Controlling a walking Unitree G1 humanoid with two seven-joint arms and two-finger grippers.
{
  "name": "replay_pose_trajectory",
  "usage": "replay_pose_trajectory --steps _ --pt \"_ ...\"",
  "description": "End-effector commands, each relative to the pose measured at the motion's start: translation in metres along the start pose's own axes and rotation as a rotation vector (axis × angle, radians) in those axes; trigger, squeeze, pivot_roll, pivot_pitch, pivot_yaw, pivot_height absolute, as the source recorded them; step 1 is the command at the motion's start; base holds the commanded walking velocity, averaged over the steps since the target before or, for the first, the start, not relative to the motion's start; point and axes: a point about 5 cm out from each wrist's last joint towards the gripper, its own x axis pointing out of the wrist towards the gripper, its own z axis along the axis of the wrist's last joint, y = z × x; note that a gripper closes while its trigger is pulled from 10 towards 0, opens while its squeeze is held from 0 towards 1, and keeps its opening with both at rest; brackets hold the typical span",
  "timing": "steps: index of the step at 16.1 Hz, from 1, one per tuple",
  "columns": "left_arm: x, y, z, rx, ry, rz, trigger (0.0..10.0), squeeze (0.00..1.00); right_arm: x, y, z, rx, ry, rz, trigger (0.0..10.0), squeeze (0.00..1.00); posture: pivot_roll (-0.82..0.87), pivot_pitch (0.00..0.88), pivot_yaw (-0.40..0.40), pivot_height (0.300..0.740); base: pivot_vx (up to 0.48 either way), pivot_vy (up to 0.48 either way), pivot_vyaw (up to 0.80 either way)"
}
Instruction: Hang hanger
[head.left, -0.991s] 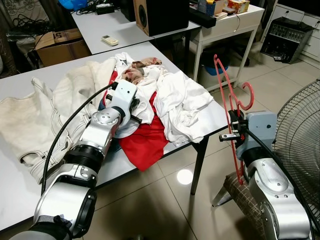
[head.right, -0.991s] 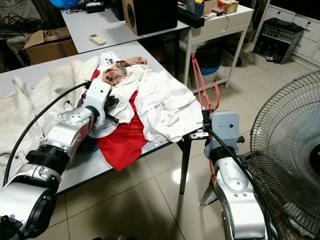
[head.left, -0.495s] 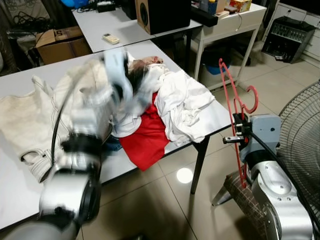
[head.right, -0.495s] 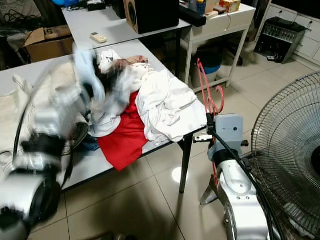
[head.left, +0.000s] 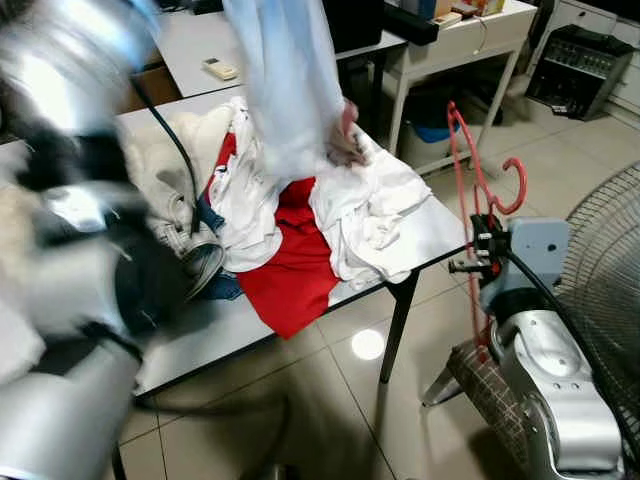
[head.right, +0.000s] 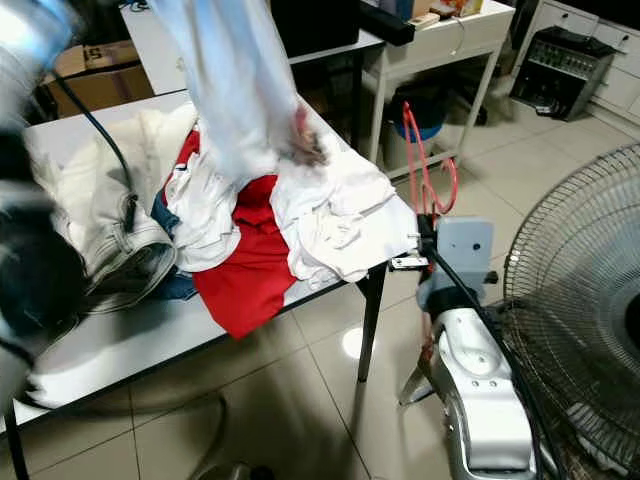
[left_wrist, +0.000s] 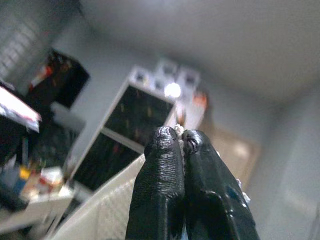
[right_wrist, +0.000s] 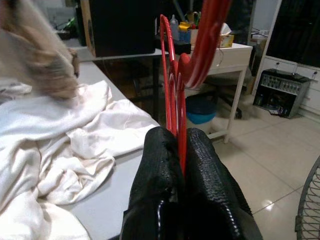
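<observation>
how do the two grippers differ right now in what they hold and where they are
The left gripper is shut on a pale garment, lifted high above the table; the right gripper is shut on a red hanger, held low beside the table's edge. The left arm is motion-blurred in the head views; the right arm looks sharp. The garment hangs limp, trailing into the clothes pile, while the hanger stands upright. Both grippers have their fingers pressed together.

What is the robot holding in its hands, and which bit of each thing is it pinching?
The right gripper pinches the red hanger by its thin wire frame. The left gripper pinches a white garment by a small fold, lifting it.
</observation>
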Motion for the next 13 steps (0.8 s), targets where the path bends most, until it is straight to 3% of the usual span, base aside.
replay_pose_trajectory --steps 1,2,3,4,5,6,7,8,9,11,12,13 --pt "-0.011 0.026 0.002 0.102 0.018 0.157 0.0 0.00 0.002 -0.003 0.002 0.011 -0.013 -0.019 10.0 0.00 -0.05 0.000 0.075 0.740 0.000 0.000 0.00" --pt "-0.022 0.046 0.000 0.180 0.050 0.302 0.0 0.00 0.002 -0.002 0.002 0.013 -0.013 -0.020 10.0 0.00 -0.05 0.000 0.078 0.740 0.000 0.000 0.00" --pt "-0.047 0.077 -0.004 0.379 0.135 0.466 0.0 0.00 0.002 -0.002 0.001 0.014 -0.012 -0.021 10.0 0.00 -0.05 0.000 0.084 0.740 0.000 0.000 0.00" --pt "-0.059 0.087 -0.006 0.474 0.187 0.512 0.0 0.00 0.001 -0.002 0.001 0.014 -0.011 -0.022 10.0 0.00 -0.05 0.000 0.086 0.740 0.000 0.000 0.00" --pt "-0.068 0.093 -0.007 0.502 0.215 0.528 0.0 0.00 0.001 -0.002 0.000 0.014 -0.010 -0.024 10.0 0.00 -0.05 0.000 0.086 0.740 0.000 0.000 0.00" --pt "-0.080 0.102 -0.008 0.604 0.278 0.564 0.0 0.00 0.000 -0.002 0.000 0.015 -0.007 -0.026 10.0 0.00 -0.05 0.000 0.086 0.740 0.000 0.000 0.00" --pt "-0.110 0.120 -0.009 0.835 0.458 0.622 0.0 0.00 -0.001 -0.002 -0.002 0.015 0.001 -0.025 10.0 0.00 -0.05 0.000 0.084 0.740 0.000 0.000 0.00" --pt "-0.121 0.126 -0.009 0.910 0.519 0.639 0.0 0.00 -0.001 -0.002 -0.003 0.015 0.003 -0.024 10.0 0.00 -0.05 0.000 0.083 0.740 0.000 0.000 0.00" --pt "-0.130 0.131 -0.004 0.935 0.536 0.658 0.0 0.00 -0.001 -0.001 -0.004 0.014 0.006 -0.020 10.0 0.00 -0.05 0.000 0.082 0.740 0.000 0.000 0.00" --pt "-0.150 0.140 0.015 0.992 0.517 0.716 0.0 0.00 0.000 0.001 -0.005 0.015 0.011 -0.009 10.0 0.00 -0.04 0.000 0.079 0.740 0.000 0.000 0.00" --pt "-0.162 0.146 0.020 1.038 0.573 0.782 6.5 0.00 0.000 0.002 -0.005 0.014 0.013 -0.002 10.0 0.00 -0.04 0.000 0.078 0.740 0.000 0.000 0.00" --pt "-0.177 0.155 0.021 1.079 0.676 0.851 10.0 0.00 0.000 0.003 -0.005 0.013 0.015 0.002 10.0 0.00 -0.04 0.000 0.076 0.740 0.000 0.000 0.00"
